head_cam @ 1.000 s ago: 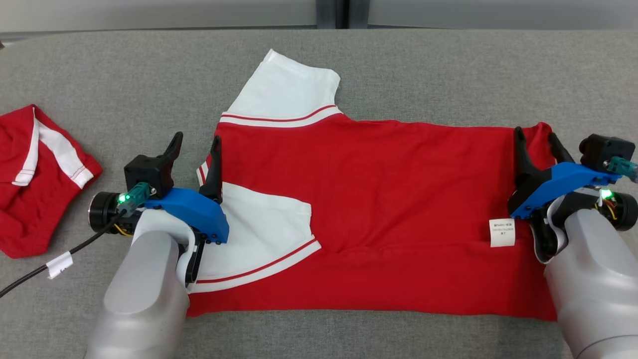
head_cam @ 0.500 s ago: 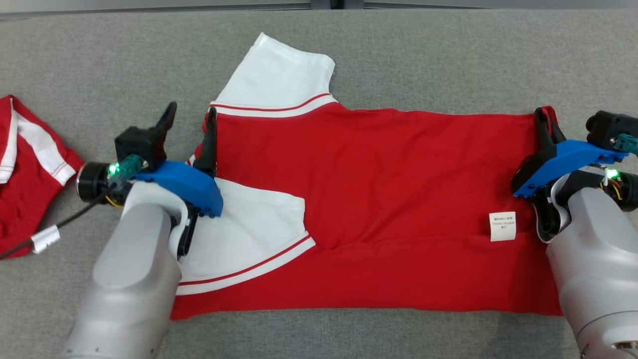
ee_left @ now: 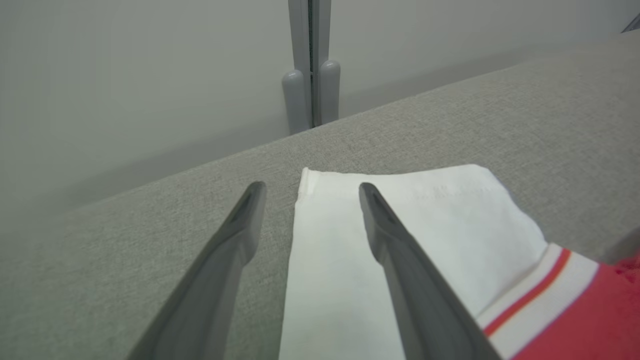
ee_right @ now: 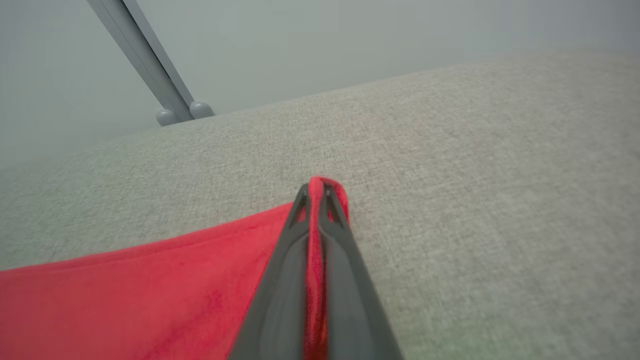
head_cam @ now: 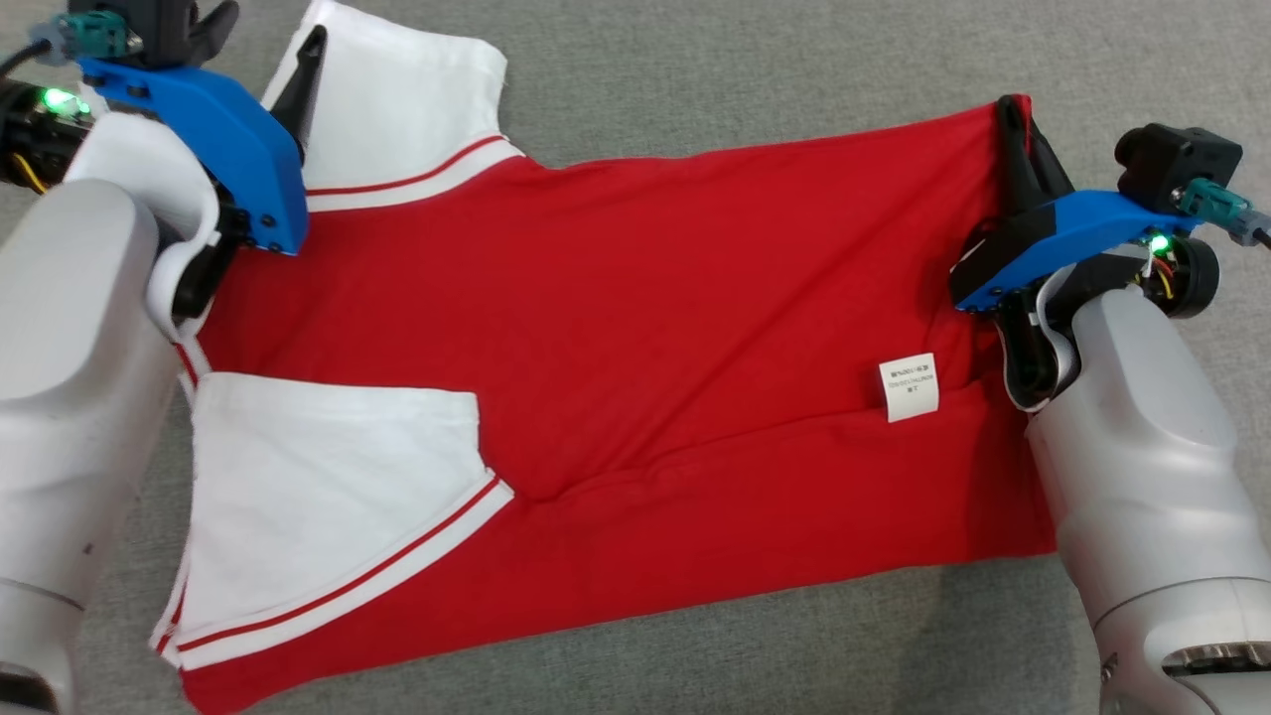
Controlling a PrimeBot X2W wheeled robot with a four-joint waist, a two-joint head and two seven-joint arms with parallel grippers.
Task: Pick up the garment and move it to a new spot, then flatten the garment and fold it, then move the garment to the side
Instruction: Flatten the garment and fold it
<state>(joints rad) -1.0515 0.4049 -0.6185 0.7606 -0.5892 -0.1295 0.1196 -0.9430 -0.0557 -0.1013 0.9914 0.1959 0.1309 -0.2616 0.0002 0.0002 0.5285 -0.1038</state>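
The red garment [head_cam: 645,298] lies spread flat on the grey table [head_cam: 695,70], its white far sleeve [head_cam: 407,89] pointing away and its white near sleeve [head_cam: 328,477] folded onto the body. My left gripper [head_cam: 263,45] is open at the far sleeve's left edge. In the left wrist view one finger [ee_left: 395,250] is over the sleeve [ee_left: 450,220] and the other over bare table, with the left gripper [ee_left: 310,192] holding nothing. My right gripper [head_cam: 1013,129] is shut on the garment's far right corner; red cloth [ee_right: 315,185] shows pinched between its tips [ee_right: 320,195].
A white care label [head_cam: 912,387] sticks up from the garment near my right forearm. Beyond the table's far edge stand a grey wall and a vertical post [ee_left: 310,65]. Bare grey table surrounds the garment on the far and right sides.
My right gripper has shut on the garment's far right corner. My left gripper, still open, has moved forward along the far sleeve's edge. The head camera has tilted, shifting the whole picture.
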